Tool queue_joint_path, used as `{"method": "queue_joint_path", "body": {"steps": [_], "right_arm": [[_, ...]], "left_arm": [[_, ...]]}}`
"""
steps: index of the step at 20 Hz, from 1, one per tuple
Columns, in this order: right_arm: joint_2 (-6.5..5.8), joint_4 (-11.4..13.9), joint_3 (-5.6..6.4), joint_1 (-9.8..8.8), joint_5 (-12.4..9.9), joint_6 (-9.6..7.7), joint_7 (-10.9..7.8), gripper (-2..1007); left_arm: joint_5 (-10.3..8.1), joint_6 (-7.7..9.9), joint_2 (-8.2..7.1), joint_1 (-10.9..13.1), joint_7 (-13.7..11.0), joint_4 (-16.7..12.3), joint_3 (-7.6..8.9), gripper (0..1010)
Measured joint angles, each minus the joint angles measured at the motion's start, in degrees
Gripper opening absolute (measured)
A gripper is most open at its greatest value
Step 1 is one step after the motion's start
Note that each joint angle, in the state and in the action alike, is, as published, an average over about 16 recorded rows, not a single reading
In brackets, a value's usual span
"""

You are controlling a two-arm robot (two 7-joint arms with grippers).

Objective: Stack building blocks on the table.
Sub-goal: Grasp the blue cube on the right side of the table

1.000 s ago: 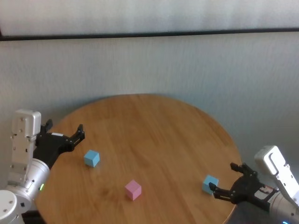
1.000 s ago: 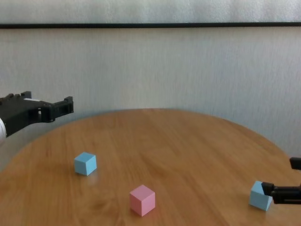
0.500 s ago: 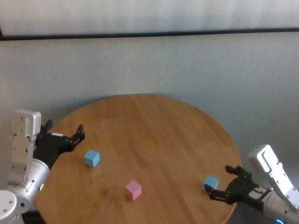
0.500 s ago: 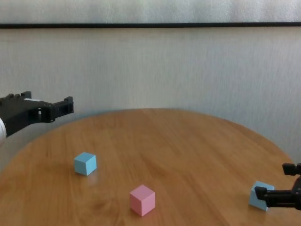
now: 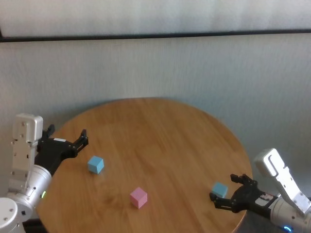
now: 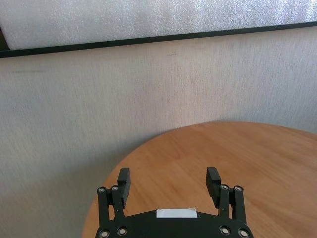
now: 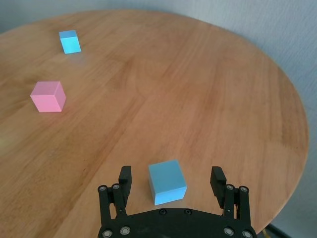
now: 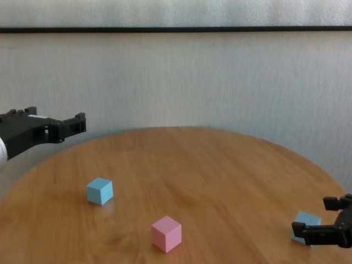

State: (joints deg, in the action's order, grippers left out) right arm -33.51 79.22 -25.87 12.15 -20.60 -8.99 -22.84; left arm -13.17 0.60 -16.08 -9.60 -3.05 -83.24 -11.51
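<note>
A pink cube [image 5: 138,197] [image 8: 166,233] [image 7: 48,96] sits near the front middle of the round wooden table [image 5: 155,141]. One light blue cube [image 5: 95,164] [image 8: 99,191] [image 7: 69,41] rests at the left. The other light blue cube [image 5: 219,190] [image 8: 306,225] [image 7: 167,182] sits at the right edge, between the open fingers of my right gripper [image 5: 225,191] [image 7: 171,181], which is low at the table and not closed on it. My left gripper [image 5: 82,138] [image 6: 168,181] [image 8: 77,124] is open and empty, held above the table's left edge, back-left of the left blue cube.
A pale textured wall [image 5: 155,73] with a dark horizontal strip stands behind the table. The table's right edge [image 7: 297,148] lies close beside the right blue cube.
My right gripper has moved left and lowered, so its open fingers now straddle the right blue cube. The cube has not moved. The left arm has not moved.
</note>
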Motion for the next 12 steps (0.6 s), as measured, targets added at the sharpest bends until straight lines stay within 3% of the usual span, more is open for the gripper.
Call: {"method": "queue_joint_path", "body": {"steps": [12], "right_arm": [[2.67,-4.1,0.35,2.6,0.5,-2.47,-2.42,1004]], "left_arm": [[0.0,0.02,0.0,0.0,0.0,0.0,0.0,1000]]}}
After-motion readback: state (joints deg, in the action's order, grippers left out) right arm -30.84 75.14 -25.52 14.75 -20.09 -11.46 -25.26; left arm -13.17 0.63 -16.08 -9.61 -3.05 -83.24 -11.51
